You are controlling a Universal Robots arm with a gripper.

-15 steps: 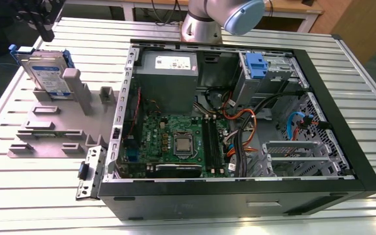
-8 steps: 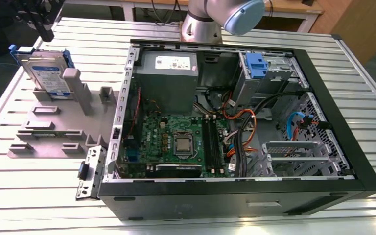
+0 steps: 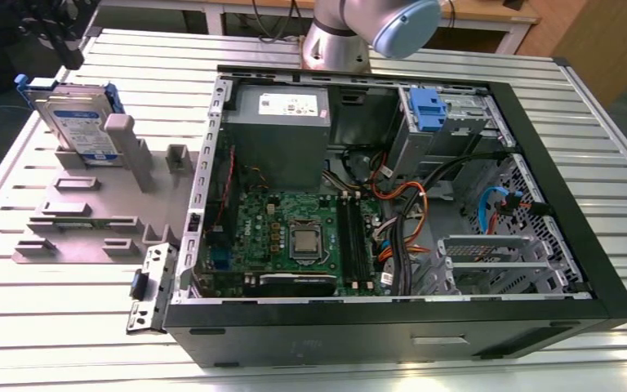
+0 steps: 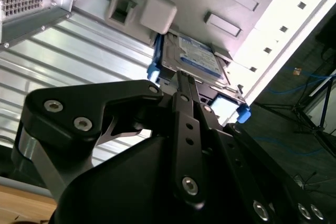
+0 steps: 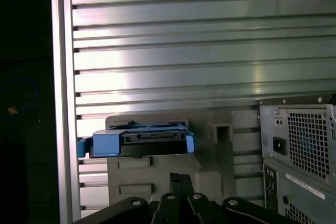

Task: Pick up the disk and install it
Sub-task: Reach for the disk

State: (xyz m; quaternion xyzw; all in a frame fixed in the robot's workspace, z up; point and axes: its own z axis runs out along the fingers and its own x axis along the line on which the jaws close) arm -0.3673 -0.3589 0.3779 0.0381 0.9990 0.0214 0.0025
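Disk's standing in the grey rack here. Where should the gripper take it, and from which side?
Grip the disk by its free upper part, clamping across its two flat faces, coming from above. It stands on edge in the grey rack, whose slot and post cover its lower part.

exterior view: high up and well back, looking down at a slant into the open case [image 3: 401, 327] on the table [image 3: 74, 327]; disk [image 3: 74, 122] stands in its holder [image 3: 85, 220] on the exterior view's left.
first wrist view: riding behind the gripper [image 5: 181, 182], facing down on the disk's top edge, the case's rear near it.
second wrist view: right in close, peering along the gripper at the disk's label face.
shared: all three catch disk, holder, table slats and part of the case; both wrist views have the gripper up front.
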